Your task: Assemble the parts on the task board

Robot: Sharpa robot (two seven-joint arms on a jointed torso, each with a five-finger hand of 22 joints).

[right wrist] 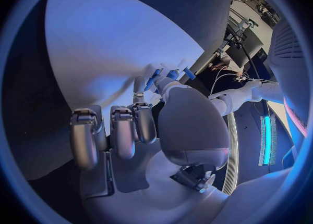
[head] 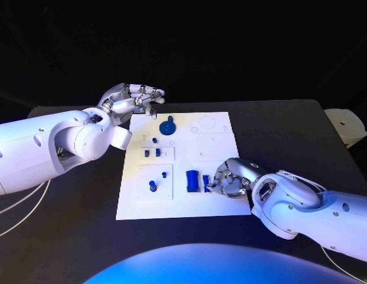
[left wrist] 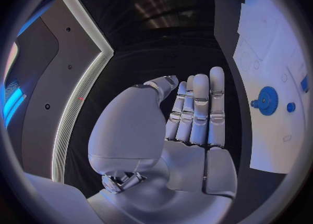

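The right hand (head: pixel 227 179) hovers over the near right part of the white board (head: pixel 213 204), its fingers curled down above small blue pieces (head: pixel 194 181). It seems to hold nothing, though the grip itself is too hidden to be sure. The left hand (head: pixel 132 97) hovers off the board's far left corner over the black counter (head: pixel 64 231), fingers straight and pressed together, holding nothing, probably waiting clear. A blue gear (head: pixel 168 126) lies on the board near it.
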